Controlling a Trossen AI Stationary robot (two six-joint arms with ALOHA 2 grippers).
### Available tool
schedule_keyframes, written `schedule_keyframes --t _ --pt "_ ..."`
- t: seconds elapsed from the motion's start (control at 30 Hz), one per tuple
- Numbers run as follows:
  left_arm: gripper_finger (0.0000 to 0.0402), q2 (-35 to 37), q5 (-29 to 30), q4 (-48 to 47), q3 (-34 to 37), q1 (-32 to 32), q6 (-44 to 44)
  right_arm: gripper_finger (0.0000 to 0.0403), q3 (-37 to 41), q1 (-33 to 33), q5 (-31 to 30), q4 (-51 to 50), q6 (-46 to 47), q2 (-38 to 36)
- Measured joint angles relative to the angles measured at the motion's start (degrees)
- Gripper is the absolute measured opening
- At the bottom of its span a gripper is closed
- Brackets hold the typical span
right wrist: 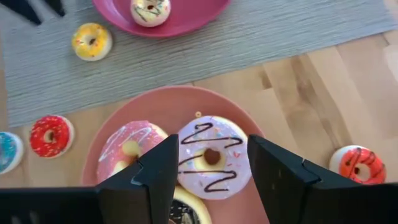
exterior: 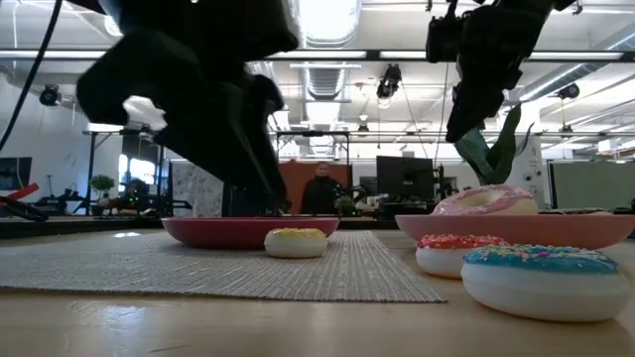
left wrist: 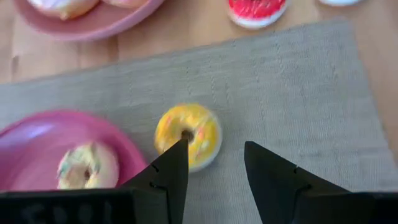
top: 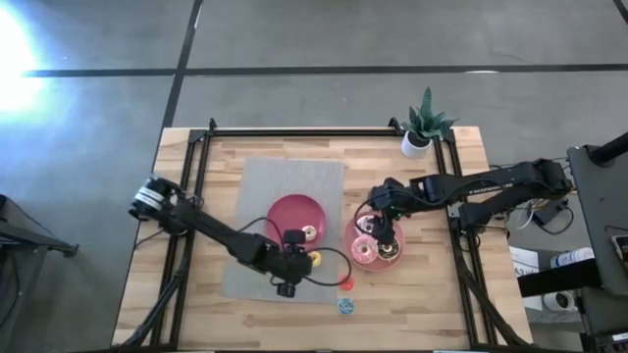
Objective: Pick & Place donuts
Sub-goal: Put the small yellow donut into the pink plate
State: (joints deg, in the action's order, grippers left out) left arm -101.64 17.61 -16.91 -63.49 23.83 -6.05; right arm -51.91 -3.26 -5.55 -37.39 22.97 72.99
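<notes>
Nearest the low camera, a blue donut (exterior: 541, 281) and a red donut (exterior: 459, 254) lie on the bench (top: 412, 294). Just above a yellow donut (left wrist: 188, 135) on the grey mat (top: 285, 186), beside the red plate (top: 280, 218), the left pincer (left wrist: 214, 169) hangs spread. Over the pink plate (right wrist: 161, 106), the right pincer (right wrist: 208, 177) is spread above a pink-white donut (right wrist: 211, 155).
</notes>
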Motion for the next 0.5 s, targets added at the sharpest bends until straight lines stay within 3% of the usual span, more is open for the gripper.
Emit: schedule_keyframes --t 0.5 --pt "0.0127 -7.35 -0.05 -1.56 -3.73 -2.64 0.09 0.0183 0.61 -0.01 -1.1 0.62 -0.58 0.13"
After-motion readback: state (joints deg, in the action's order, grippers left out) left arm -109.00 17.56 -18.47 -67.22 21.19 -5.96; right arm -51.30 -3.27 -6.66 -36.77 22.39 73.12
